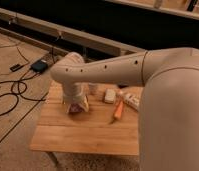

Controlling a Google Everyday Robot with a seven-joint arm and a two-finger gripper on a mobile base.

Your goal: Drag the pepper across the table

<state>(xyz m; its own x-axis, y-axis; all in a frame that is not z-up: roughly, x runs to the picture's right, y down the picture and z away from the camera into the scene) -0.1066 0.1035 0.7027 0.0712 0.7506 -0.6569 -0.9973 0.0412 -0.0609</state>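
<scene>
- At nine o'clock on the desk [88, 135], the gripper [77, 105] is hanging well above it, jaws part open around a purple item.
- The pepper [118, 111] is lying toward three o'clock from it, apart.
- I am judging: the jaws should be closing around its middle, then pulling slowly.

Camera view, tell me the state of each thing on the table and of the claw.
pepper: lying flat on the table, untouched.
claw: part open around a purple item, pointing down well above the table, apart from the pepper.
cream block: resting on the table.
white tube: lying beside the pepper.
</scene>
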